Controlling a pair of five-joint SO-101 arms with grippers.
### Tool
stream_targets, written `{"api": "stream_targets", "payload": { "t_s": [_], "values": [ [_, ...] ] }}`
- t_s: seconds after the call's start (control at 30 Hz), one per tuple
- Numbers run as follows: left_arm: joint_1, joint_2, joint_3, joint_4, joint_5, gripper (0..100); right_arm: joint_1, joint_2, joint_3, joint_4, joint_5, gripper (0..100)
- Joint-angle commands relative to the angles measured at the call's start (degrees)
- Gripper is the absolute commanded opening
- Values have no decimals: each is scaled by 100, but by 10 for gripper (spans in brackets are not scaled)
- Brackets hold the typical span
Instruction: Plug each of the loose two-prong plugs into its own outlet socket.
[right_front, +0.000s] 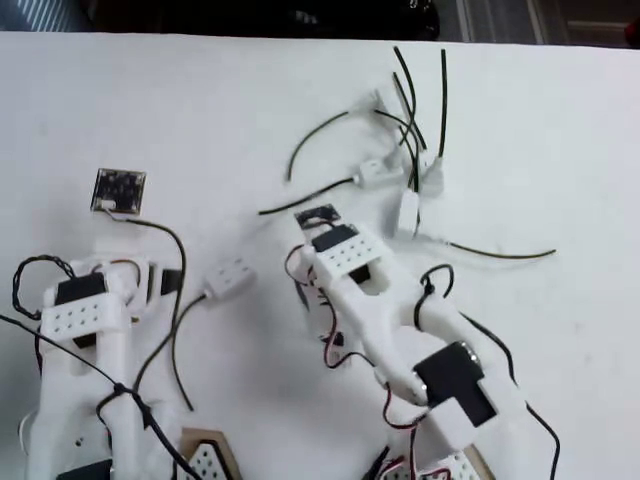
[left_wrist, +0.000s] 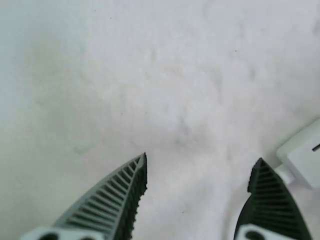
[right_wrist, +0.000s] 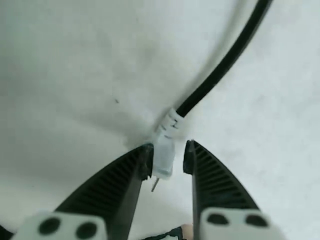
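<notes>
My right gripper (right_wrist: 169, 146) is shut on a small white two-prong plug (right_wrist: 163, 156); one metal prong pokes out below it and its black cord (right_wrist: 225, 60) runs away across the table. In the high view this gripper (right_front: 318, 216) sits mid-table, just short of a cluster of white plugs and sockets (right_front: 376, 172) with dark cords. My left gripper (left_wrist: 202, 159) hangs open over bare table, and the corner of a white outlet socket (left_wrist: 302, 157) lies just outside one finger. That socket (right_front: 228, 275) lies beside the left arm (right_front: 85, 310) in the high view.
A dark square block (right_front: 118, 190) with a thin wire lies beyond the left arm. Loose black cords (right_front: 500, 252) trail right of the cluster. The white table (right_front: 200, 110) is bare at the far left.
</notes>
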Motion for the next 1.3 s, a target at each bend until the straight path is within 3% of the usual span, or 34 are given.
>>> {"api": "stream_targets", "payload": {
  "t_s": [0.0,0.23,0.37,0.47,0.63,0.97,1.13,1.27],
  "values": [
    [75,-136,0,-97,-9,317,-92,338,-193,4,-79,111],
    [75,-136,0,-97,-9,317,-92,418,-536,400,-70,105],
    [75,-136,0,-97,-9,317,-84,356,-563,444,-26,10],
    [75,-136,0,-97,-9,317,-75,356,-695,708,53,15],
    [75,-136,0,-97,-9,317,136,347,-923,1007,1196,18],
    [75,-171,53,-105,-9,317,1569,-708,-1134,989,4088,18],
    [75,-171,62,-132,-9,317,1727,-963,-677,224,4325,33],
    [75,-171,88,-211,-9,317,1701,-963,-290,-224,4316,148]
  ]
}}
